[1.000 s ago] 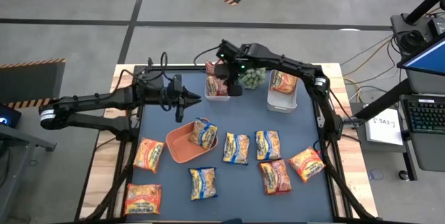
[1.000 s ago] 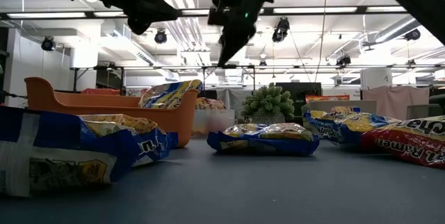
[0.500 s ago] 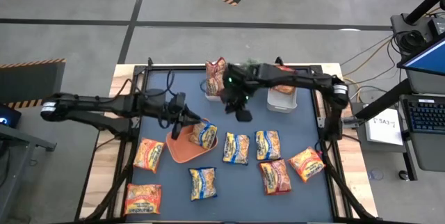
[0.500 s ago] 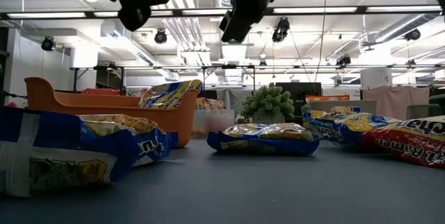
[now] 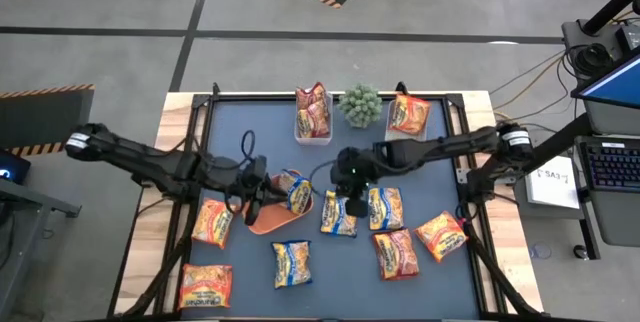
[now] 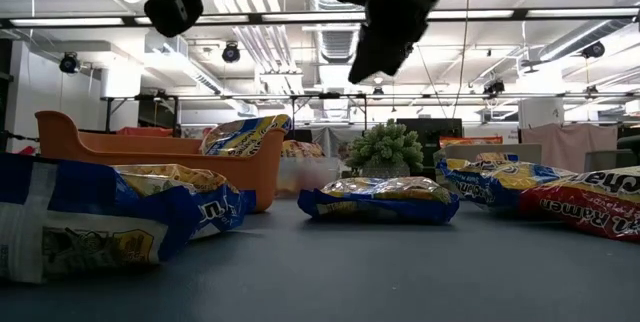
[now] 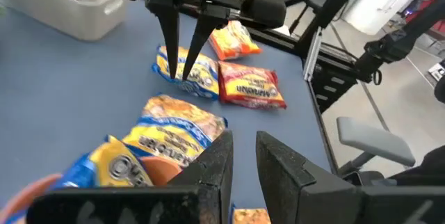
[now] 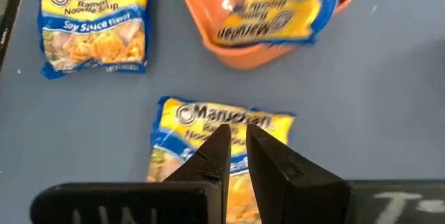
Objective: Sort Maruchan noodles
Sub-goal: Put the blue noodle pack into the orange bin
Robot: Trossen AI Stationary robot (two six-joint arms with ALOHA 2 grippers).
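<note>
- Your right gripper (image 5: 355,205) hangs over the middle of the table above a yellow-and-blue noodle packet (image 8: 221,140), its fingers (image 8: 268,165) drawn close together with only a thin slit between them and nothing in them
- Your left gripper (image 5: 254,205) sits over the near rim of the orange tray (image 5: 262,220), fingers (image 7: 281,168) narrow, a small gap showing, gripping nothing
- One yellow-and-blue packet (image 5: 295,191) lies tilted in that tray
- The red packets (image 5: 312,112) stand in the clear tub (image 5: 311,139) at the far edge, with an orange packet (image 5: 407,115) in the second tub, and a small green plant (image 5: 360,105) between the tubs
- You have the other packets loose on the blue mat (image 5: 250,127): two orange at the left front, yellow-and-blue ones in the middle, red and orange at the right front
</note>
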